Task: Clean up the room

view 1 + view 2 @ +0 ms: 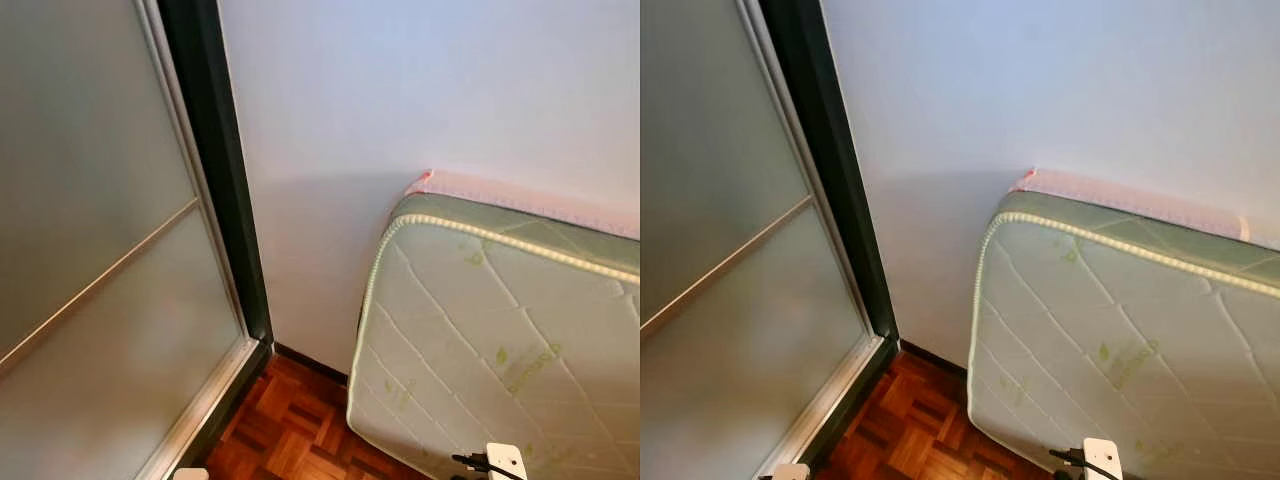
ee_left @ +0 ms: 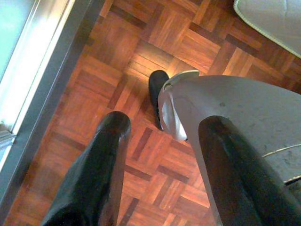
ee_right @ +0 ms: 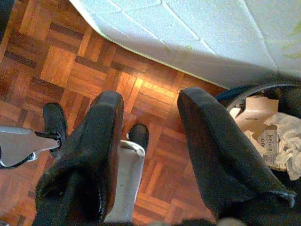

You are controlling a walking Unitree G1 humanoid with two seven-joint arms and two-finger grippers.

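Far left, a frosted sliding door (image 1: 90, 300) in its dark frame; right of it, a bare mattress (image 1: 500, 340) tipped on edge against the wall (image 1: 400, 100), probably stood there to free the parquet floor (image 2: 155, 52). Both arms hanging idle: left end effector (image 2: 162, 155) open and empty, right end effector (image 3: 150, 146) likewise open. Beside the right one, a bin of crumpled paper and card (image 3: 270, 132) (likely the clean-up's target), down by the mattress's foot.

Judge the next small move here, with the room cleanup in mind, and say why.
Probably turn right and tilt the head down. The head views face a bare wall, a frosted sliding door and a mattress leaning on the wall, with nothing to pick up. The right wrist view shows a bin with paper and cardboard beside the open right gripper.
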